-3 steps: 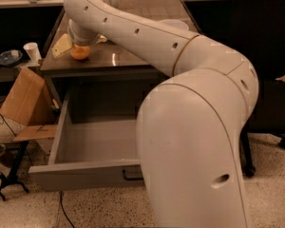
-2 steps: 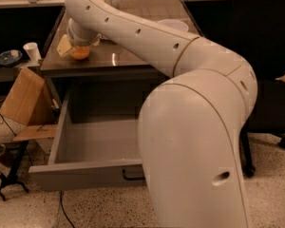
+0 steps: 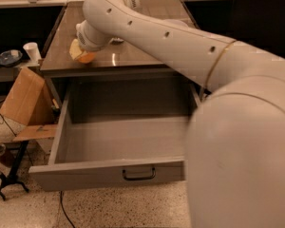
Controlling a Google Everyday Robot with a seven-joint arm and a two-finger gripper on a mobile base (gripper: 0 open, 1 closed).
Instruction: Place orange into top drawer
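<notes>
The arm has shifted clearly to the right since the earlier frames, but its end sits at the same left front part of the desk (image 3: 61, 37), and the orange (image 3: 88, 58) lies at much the same spot there, close to the front edge. Only a small, rounded, matte orange patch of the fruit shows beneath the white wrist. As a round thing it shows no long axis and no clear facing. The pincer (image 3: 80, 52) is at the orange, mostly hidden by the wrist, with a pale yellowish part showing just left of the fruit. It is closing around the orange.

Below the desk the top drawer (image 3: 85, 175) stands pulled well out toward the camera, a wide, shallow grey box. Its long axis runs left to right, and its flat front panel faces the camera with a dark pull handle (image 3: 139, 174) at the centre. The orange is on the desk above, not in the drawer.
</notes>
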